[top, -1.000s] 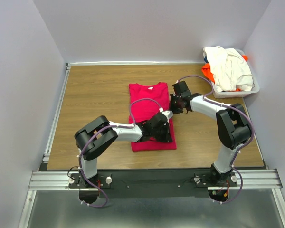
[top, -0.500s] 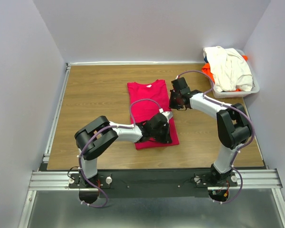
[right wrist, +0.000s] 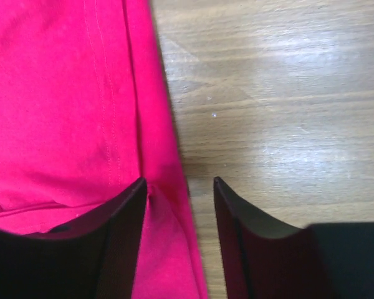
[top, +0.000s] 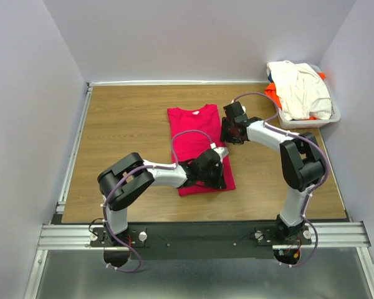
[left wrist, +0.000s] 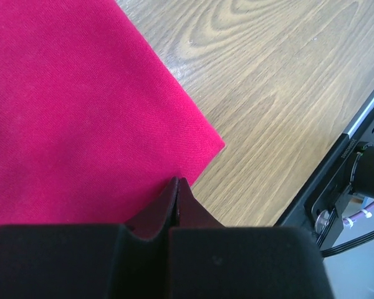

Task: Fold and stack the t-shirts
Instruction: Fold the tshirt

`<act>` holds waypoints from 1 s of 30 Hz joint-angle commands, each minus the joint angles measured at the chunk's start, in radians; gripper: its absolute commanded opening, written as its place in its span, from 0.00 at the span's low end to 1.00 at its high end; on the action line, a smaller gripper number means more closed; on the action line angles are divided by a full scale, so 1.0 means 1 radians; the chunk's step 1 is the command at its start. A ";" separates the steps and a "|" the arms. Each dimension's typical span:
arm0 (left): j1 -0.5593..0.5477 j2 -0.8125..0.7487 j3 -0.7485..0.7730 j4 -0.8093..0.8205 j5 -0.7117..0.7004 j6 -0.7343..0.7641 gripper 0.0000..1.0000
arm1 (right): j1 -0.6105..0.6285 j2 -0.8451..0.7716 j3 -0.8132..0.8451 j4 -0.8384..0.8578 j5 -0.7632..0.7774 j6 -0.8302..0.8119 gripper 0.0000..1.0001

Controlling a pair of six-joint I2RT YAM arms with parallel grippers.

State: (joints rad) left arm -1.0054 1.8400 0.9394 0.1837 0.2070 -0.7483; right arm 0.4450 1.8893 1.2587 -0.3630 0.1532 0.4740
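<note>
A crimson-pink t-shirt (top: 196, 140) lies folded lengthwise on the wooden table (top: 124, 124), collar at the far end. My left gripper (top: 219, 177) is shut, and its tips (left wrist: 176, 182) rest on the cloth's edge close to the near right corner (left wrist: 215, 142). No cloth shows between them. My right gripper (top: 226, 134) stands open at the shirt's right edge (right wrist: 156, 124). One finger (right wrist: 121, 212) is on the pink cloth and the other (right wrist: 237, 212) is over bare wood. A cream-white t-shirt (top: 299, 87) and an orange one (top: 272, 94) are heaped in the basket.
The white plastic basket (top: 308, 123) stands at the far right corner, next to the right wall. A metal rail (top: 199, 233) with both arm bases runs along the near edge. Bare wood surrounds the pink shirt on the left and far sides.
My right gripper has opened and let go of the shirt's right edge after drawing it slightly away. The shirt has skewed a little, its near end shifting right. The left gripper stays shut.
</note>
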 commanded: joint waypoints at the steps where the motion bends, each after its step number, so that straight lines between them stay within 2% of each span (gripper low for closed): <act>1: 0.027 -0.079 0.006 -0.007 -0.008 0.030 0.04 | 0.000 -0.083 0.021 -0.037 0.065 0.009 0.57; 6: 0.118 -0.212 -0.033 -0.016 -0.015 0.024 0.12 | -0.003 -0.182 -0.039 -0.045 0.017 0.044 0.55; 8: 0.155 -0.254 -0.048 -0.029 -0.024 0.017 0.12 | -0.003 -0.206 -0.062 -0.044 -0.021 0.058 0.50; 11: 0.243 -0.292 -0.067 -0.069 -0.055 0.012 0.10 | 0.004 -0.237 -0.107 -0.037 -0.104 0.092 0.35; 19: 0.283 -0.131 0.082 -0.124 -0.024 0.076 0.02 | 0.018 -0.236 -0.193 -0.005 -0.124 0.126 0.32; 30: 0.329 0.116 0.211 -0.110 -0.069 0.032 0.01 | 0.020 -0.173 -0.298 0.036 -0.113 0.133 0.31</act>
State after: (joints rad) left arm -0.7017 1.9018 1.1046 0.0780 0.1673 -0.7074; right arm 0.4583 1.7077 1.0176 -0.3374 0.0494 0.5884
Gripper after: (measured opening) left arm 0.014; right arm 0.305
